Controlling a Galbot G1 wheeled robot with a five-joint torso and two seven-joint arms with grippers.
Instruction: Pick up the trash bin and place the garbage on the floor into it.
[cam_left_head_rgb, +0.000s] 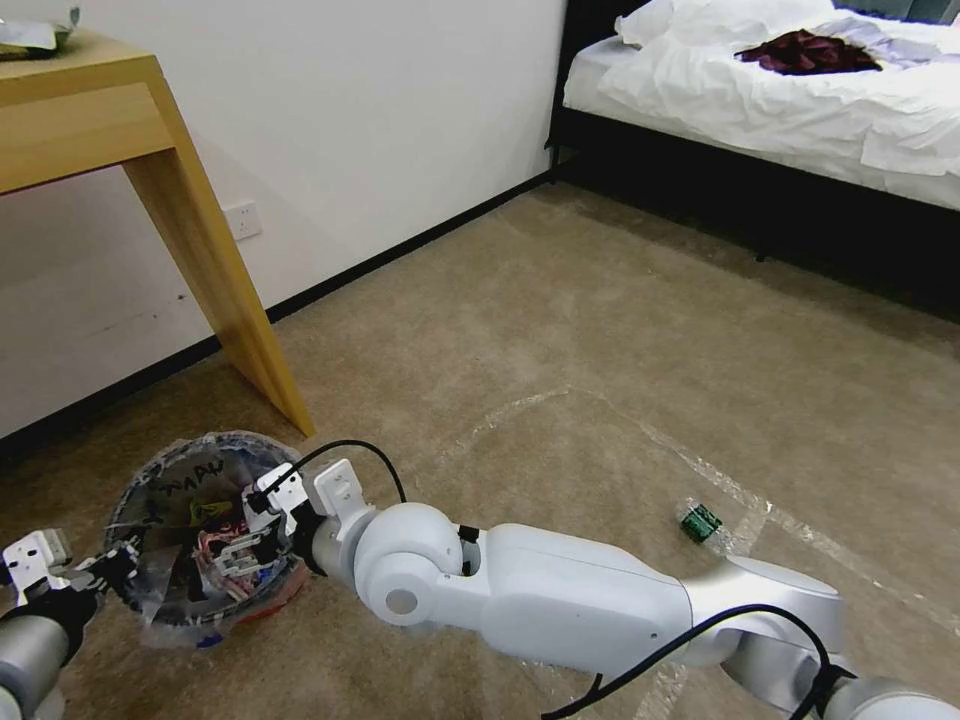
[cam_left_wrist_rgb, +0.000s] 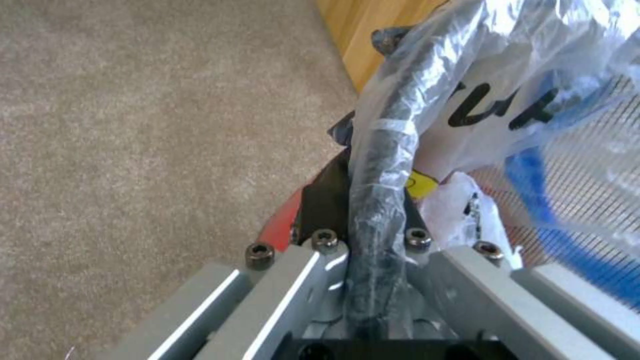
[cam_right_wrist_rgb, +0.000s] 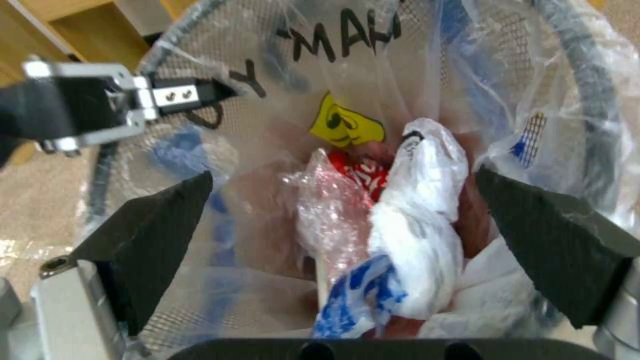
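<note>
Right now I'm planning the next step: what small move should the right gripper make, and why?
Probably lift the right gripper out of the bin: it is open, litter lies below it, and a bottle remains on the carpet.

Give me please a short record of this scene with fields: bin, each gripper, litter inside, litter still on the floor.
bin: trash bin on the floor beside a wooden table leg
left gripper: left gripper shut on the bin's rim
right gripper: right gripper open above the bin's mouth, holding nothing
litter inside: white plastic bag, red wrapper, yellow wrapper
litter on floor: green-labelled bottle near a tape line
</note>
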